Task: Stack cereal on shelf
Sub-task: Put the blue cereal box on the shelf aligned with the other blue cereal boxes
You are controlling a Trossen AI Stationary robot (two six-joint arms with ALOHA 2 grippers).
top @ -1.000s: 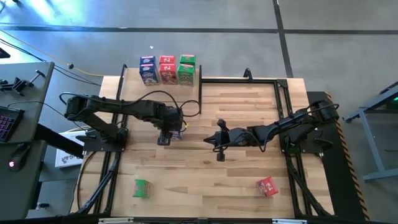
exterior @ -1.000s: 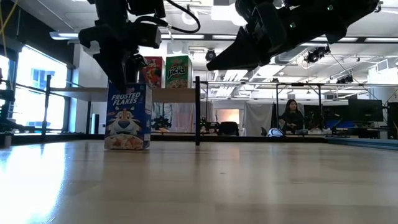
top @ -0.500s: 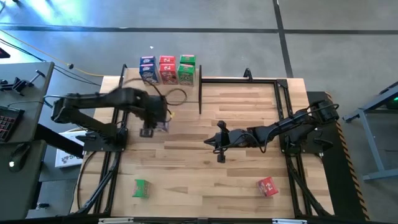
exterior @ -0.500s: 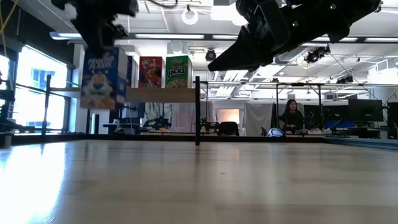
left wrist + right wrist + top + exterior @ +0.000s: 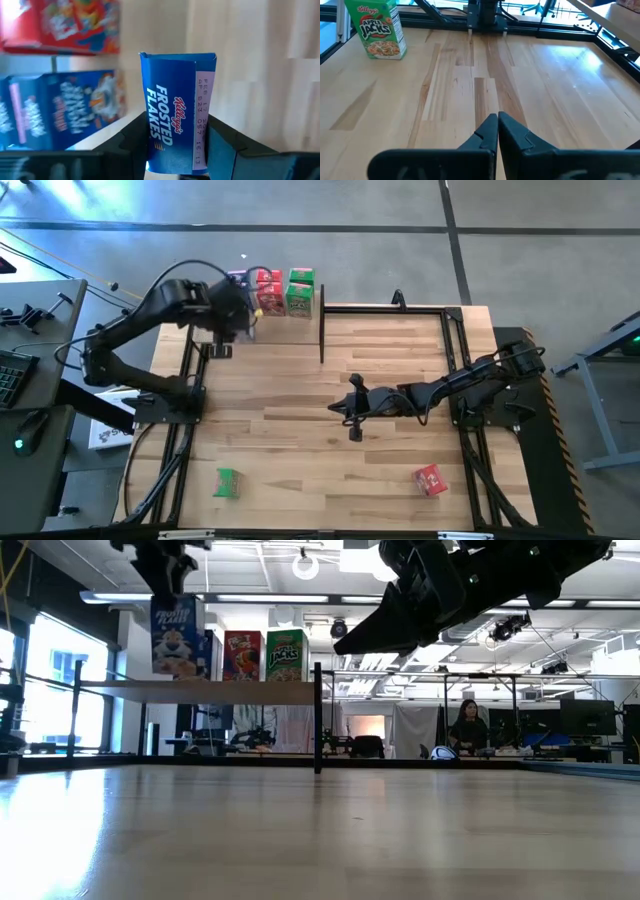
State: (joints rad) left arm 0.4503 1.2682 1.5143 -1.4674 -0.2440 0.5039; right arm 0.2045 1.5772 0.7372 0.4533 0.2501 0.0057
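Fingers (image 5: 222,142) of the left gripper (image 5: 175,150) pinch a blue box (image 5: 177,112) above the shelf (image 5: 230,692) (right gripper (image 5: 497,131) shut, idle); several boxes are shelved, two remain on the table (image 5: 300,440).

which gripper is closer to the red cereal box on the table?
Right. The right gripper hangs mid-table, up-left of the red box; the left gripper is far off at the shelf.

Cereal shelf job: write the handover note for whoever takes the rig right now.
Left gripper: shut on a blue cereal box, raised at the shelf.
Right gripper: shut, empty, over mid-table.
Done: red box and green box stand on the shelf, with more boxes beside them.
Left: place the held box; shelve the green box and red box on the table's near side.
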